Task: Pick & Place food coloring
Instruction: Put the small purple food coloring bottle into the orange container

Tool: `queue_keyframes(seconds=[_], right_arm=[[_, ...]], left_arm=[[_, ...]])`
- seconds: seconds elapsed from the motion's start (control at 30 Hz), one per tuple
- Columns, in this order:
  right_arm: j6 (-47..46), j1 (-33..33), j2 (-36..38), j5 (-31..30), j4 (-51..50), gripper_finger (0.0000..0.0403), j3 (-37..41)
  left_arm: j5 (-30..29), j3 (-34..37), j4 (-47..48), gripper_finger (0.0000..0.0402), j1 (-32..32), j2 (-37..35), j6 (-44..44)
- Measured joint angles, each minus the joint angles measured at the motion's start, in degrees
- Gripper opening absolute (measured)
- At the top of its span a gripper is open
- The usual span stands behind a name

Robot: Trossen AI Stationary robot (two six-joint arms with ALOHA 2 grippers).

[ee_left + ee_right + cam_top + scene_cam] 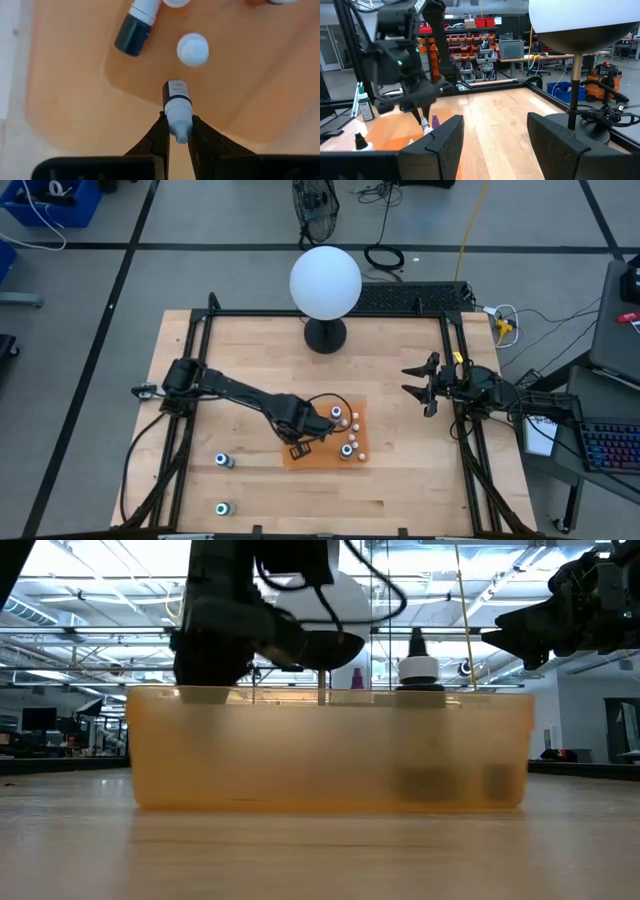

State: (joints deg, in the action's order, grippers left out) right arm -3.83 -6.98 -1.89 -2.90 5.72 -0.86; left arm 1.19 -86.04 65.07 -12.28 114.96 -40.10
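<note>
The food coloring is a set of small white-capped dropper bottles. Several stand or lie on the orange tray [300, 458] at the table's middle: one dark bottle lies on its side [135, 31], and one stands with its cap up [192, 50]. Two more bottles [224, 461] [222, 507] stand on the bare wood at the near left. My left gripper [178, 120] points down over the tray, shut on one dark bottle [176, 92]. My right gripper [418, 380] waits open at the table's right edge, holding nothing. My left gripper pinches the bottle's white cap [178, 112] between its two fingers [161, 131]. The fingers come from above, pointing down. The bottle hangs upright below them, dark body toward the tray floor. I cannot tell whether its base touches the tray.
A big white globe lamp [325, 282] on a black base stands at the table's far middle. In the low view the orange tray's wall [330, 755] stands across the front. Bare wood lies between the tray and the right arm.
</note>
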Motion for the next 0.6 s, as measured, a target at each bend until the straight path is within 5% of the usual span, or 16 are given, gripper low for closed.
queue_keyframes(seconds=[0.3, 0.6], right_arm=[[0.0, 0.0, 0.0, 0.0, 0.0, 0.0208, 0.0], [0.0, 0.0, 0.0, 0.0, 0.0, 0.0208, 0.0]], left_arm=[[1.8, 2.3, -2.6, 0.0052, 1.1, 0.0, -0.4], [1.5, 1.1, -1.7, 0.0176, 1.1, 0.0, -0.4]])
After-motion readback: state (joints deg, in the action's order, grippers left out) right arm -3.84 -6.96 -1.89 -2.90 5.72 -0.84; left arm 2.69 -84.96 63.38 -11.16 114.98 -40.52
